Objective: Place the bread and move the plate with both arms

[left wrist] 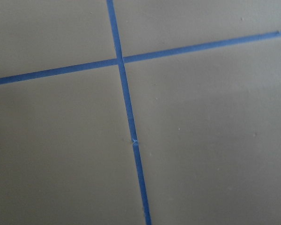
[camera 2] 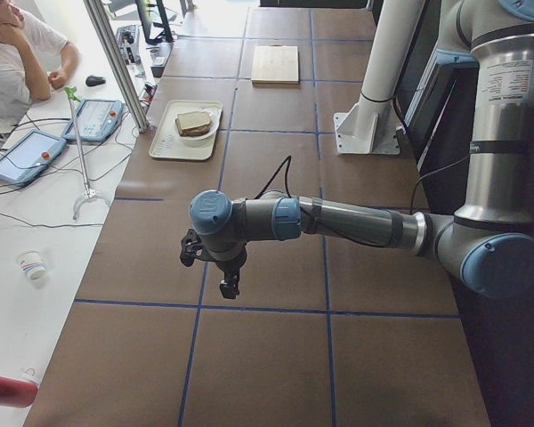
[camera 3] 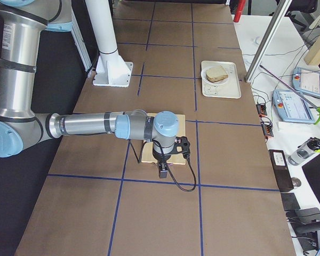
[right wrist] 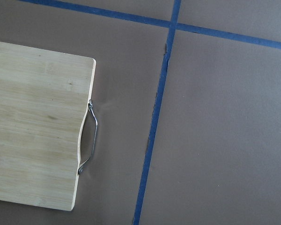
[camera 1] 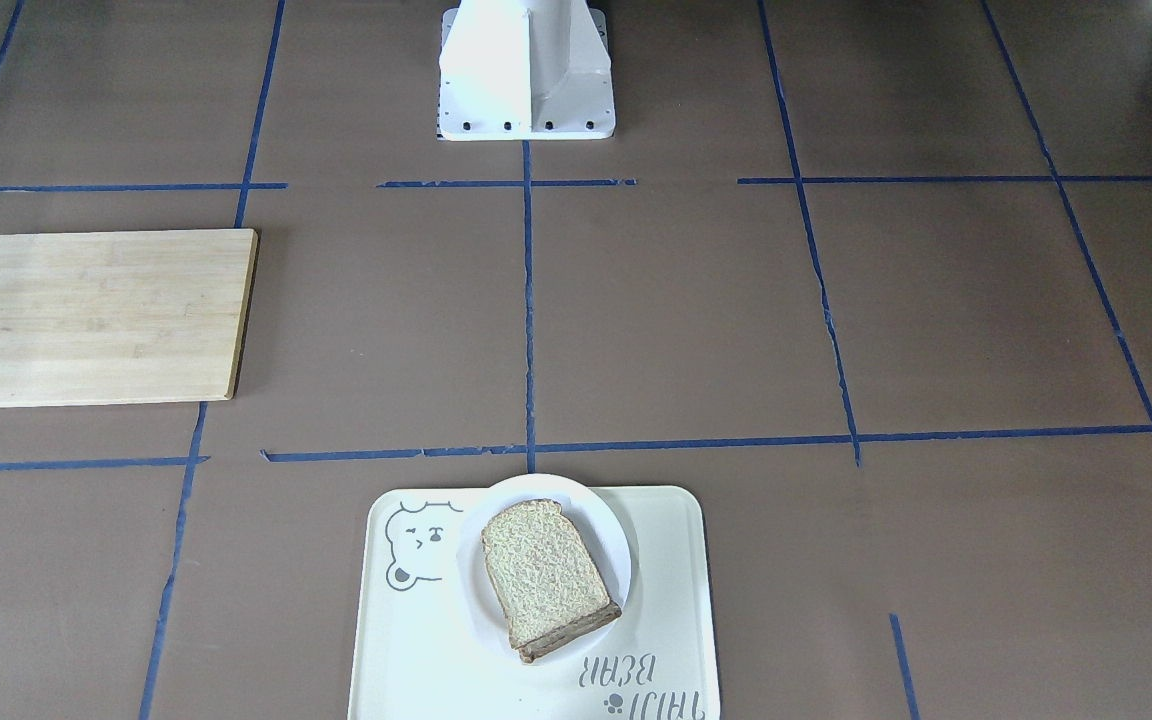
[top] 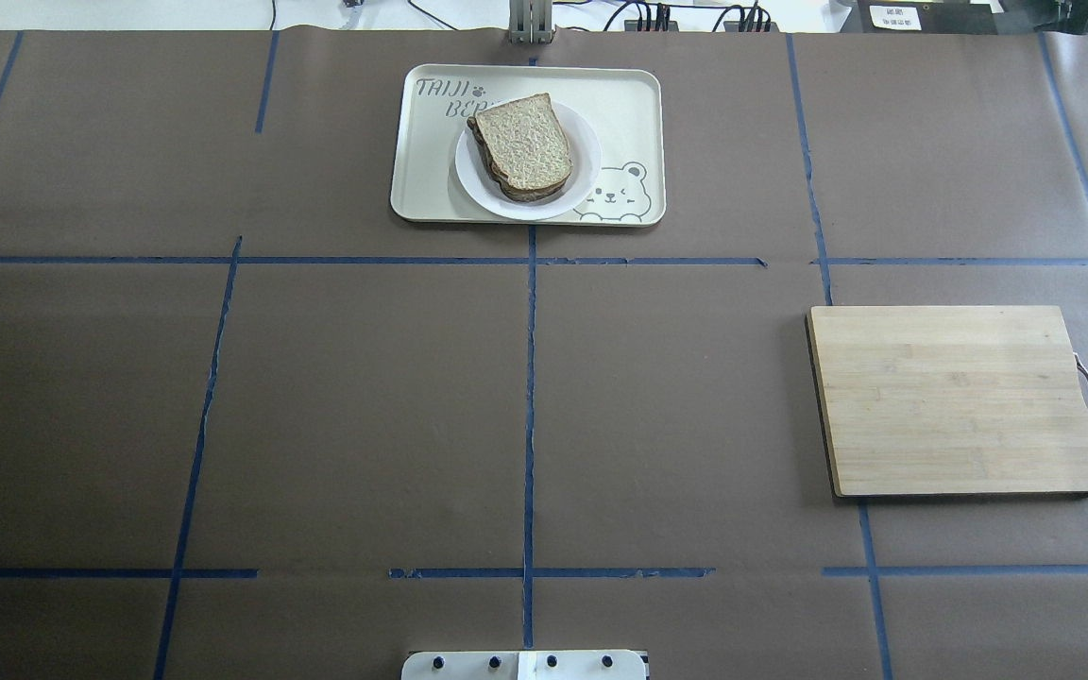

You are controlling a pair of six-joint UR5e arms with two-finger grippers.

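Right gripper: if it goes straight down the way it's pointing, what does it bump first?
Probably the brown table, near the blue tape line, beside the wooden cutting board. The right gripper points straight down; depth is unclear, so it might clip the board's handle.

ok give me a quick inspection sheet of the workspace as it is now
surface: table covered in brown paper with a blue tape grid.
job's things: bread lies on the plate, and the plate sits on the bear tray at the far edge from the robot.
clutter: a wooden cutting board on the robot's right, nothing on it.
grippers: left gripper hangs over bare table; right gripper hangs by the cutting board. Whether they are open or shut cannot be told.
cables: left wrist cable and right wrist cable loop free.
surroundings: a seated person and pendants on the side bench.
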